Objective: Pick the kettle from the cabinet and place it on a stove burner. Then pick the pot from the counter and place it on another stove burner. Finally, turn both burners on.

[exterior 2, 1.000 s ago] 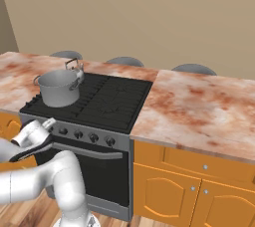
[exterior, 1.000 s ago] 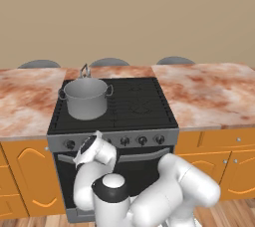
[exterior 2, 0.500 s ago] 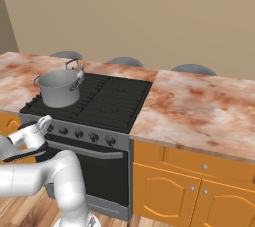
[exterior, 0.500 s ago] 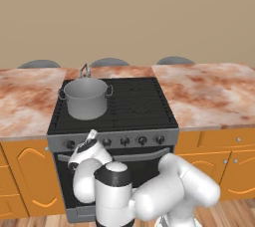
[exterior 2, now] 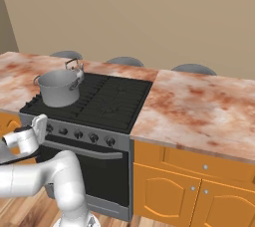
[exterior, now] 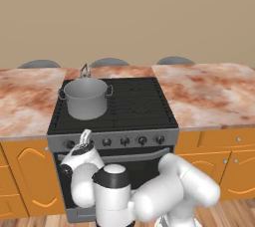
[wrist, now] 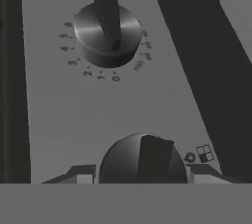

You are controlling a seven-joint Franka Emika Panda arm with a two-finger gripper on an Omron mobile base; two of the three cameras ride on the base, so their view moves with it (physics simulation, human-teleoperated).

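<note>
Range [exterior: 144,102]: seen at the centre of the left base view, set between two stretches of the counter [exterior: 214,94].
Knob strip [exterior: 149,140]: runs along the range's front edge; a row of round knobs is carried on it.
Pot [exterior: 85,97]: placed on the front-left burner, left of centre in the left base view.
Kettle [exterior 2: 73,65]: set on the burner behind the pot; only its loop handle and top are seen above the pot's rim.
Gripper [wrist: 142,175]: jaws held apart, one fingertip either side of the lower knob [wrist: 143,161] at the bottom of the hand view; no squeeze on it can be made out.
Upper knob [wrist: 107,32]: seen in the upper left of the hand view, pointer near upright, ringed by numbers.
Step in hand: judged to be turning a burner on, both vessels being already set down.
Advice: the ridge should be centred between the fingertips, the jaws closed squarely, and the wrist rolled about the knob's own axis so that no slip occurs.
</note>
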